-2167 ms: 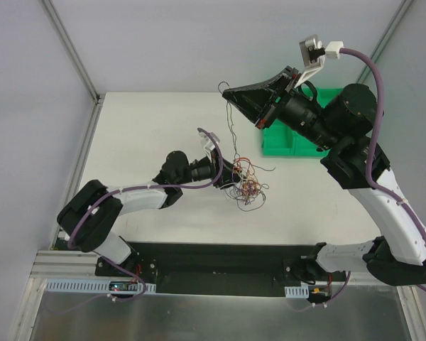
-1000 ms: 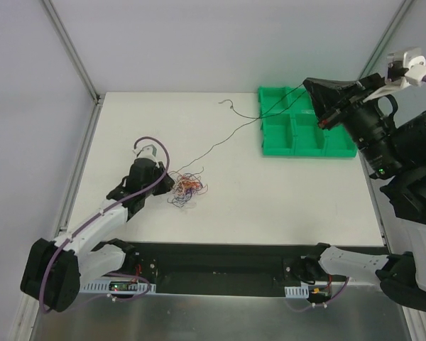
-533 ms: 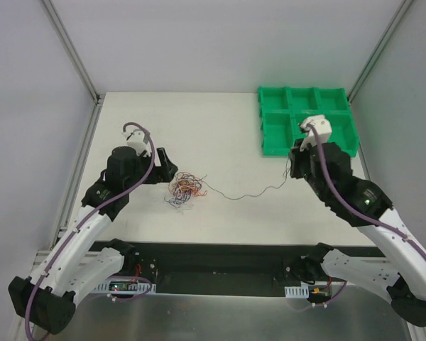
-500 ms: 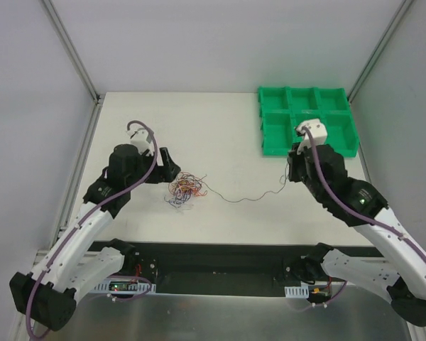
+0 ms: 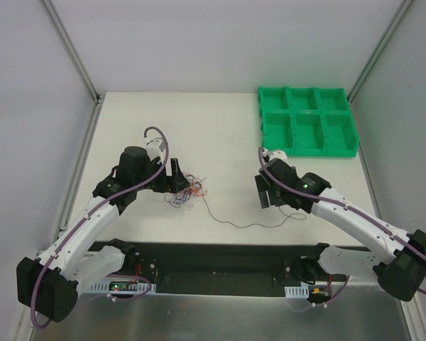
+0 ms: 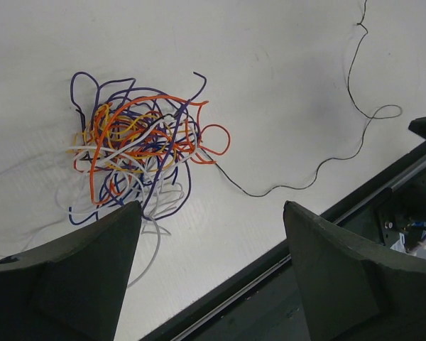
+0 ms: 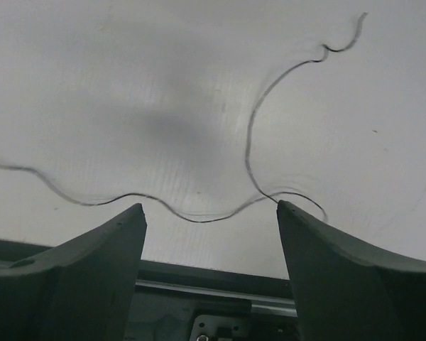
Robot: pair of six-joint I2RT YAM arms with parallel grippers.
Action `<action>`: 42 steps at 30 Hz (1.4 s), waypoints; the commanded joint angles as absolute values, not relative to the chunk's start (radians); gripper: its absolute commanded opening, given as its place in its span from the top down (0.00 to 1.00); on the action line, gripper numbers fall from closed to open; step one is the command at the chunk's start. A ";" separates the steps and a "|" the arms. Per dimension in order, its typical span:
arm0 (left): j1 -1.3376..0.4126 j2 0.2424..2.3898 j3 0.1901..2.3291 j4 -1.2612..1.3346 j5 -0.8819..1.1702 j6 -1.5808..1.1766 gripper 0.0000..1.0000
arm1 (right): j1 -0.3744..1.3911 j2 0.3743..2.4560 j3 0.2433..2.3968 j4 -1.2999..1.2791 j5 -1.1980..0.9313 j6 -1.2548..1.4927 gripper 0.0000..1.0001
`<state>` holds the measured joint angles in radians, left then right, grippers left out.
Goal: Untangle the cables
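The cables (image 5: pixel 187 190) lie as a small knot of orange, purple, white and yellow wires on the white table, left of centre. One black strand (image 5: pixel 243 226) runs out of the knot toward the front right and lies loose on the table. My left gripper (image 5: pixel 174 180) hovers just left of the knot, open and holding nothing. In the left wrist view the knot (image 6: pixel 136 145) lies beyond the open left gripper (image 6: pixel 211 206). My right gripper (image 5: pixel 265 193) is open above the strand's far end. In the right wrist view the black strand (image 7: pixel 199 217) curls between the fingertips of the right gripper (image 7: pixel 209 206), untouched.
A green tray (image 5: pixel 263 122) with several compartments stands at the back right corner. The table's front edge and a black rail (image 5: pixel 220 257) run just beyond both grippers' tips. Grey walls close in the left, back and right sides.
Both grippers have opened. The right one let go of the black strand, which dropped onto the table, and swung down and left from the tray. The left gripper moved right, up to the knot.
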<state>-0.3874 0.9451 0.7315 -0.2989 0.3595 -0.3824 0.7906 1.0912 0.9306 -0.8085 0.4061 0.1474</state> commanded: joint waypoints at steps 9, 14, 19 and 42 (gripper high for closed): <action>-0.396 0.966 0.703 -0.322 0.266 -0.408 0.19 | 1.114 1.535 1.057 -0.337 0.129 -0.027 0.26; -0.397 1.038 0.719 -0.324 0.199 -0.405 0.19 | 1.123 1.678 1.062 -0.266 0.150 -0.014 0.34; -0.397 1.081 0.738 -0.318 0.170 -0.431 0.20 | 1.144 1.721 1.026 -0.175 0.205 0.044 0.51; -0.393 1.351 0.723 -0.252 -0.094 -0.437 0.17 | 0.971 0.873 0.767 -0.523 0.963 0.371 1.00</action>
